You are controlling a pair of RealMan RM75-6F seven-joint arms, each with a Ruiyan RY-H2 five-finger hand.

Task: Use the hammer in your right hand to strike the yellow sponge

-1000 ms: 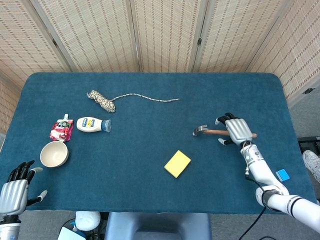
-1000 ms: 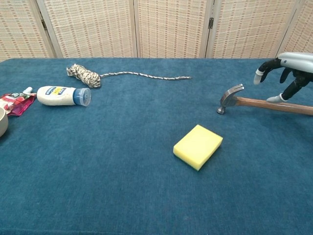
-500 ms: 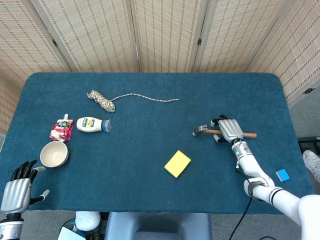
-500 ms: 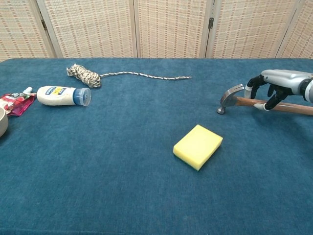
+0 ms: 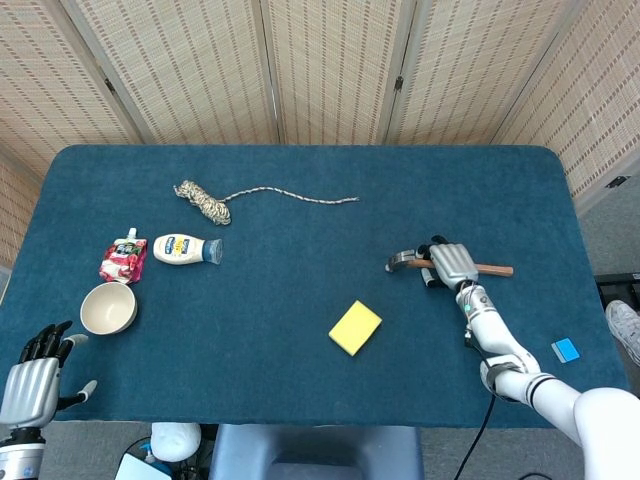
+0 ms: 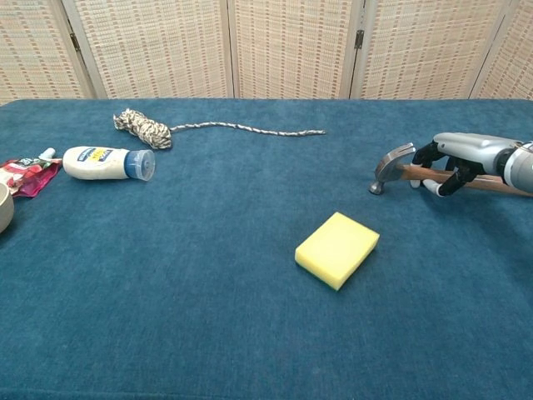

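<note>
The yellow sponge (image 5: 355,327) (image 6: 336,249) lies flat near the table's front middle. To its right the hammer (image 5: 403,260) (image 6: 391,163) lies on the blue cloth, steel head toward the sponge and wooden handle pointing right. My right hand (image 5: 452,263) (image 6: 462,155) sits over the handle just behind the head, with its fingers curled down around the wood. The hammer still rests on the table. My left hand (image 5: 30,385) hovers off the front left corner with fingers spread and nothing in them; only the head view shows it.
On the left side are a white bowl (image 5: 108,307), a red pouch (image 5: 122,260) and a lying white bottle (image 5: 185,249) (image 6: 107,162). A bundled rope (image 5: 205,200) (image 6: 143,127) trails right along the back. Woven screens stand behind the table.
My right hand slid left along the handle toward the hammer head, came down and curled its fingers around the wood. The hammer and sponge stayed put.
</note>
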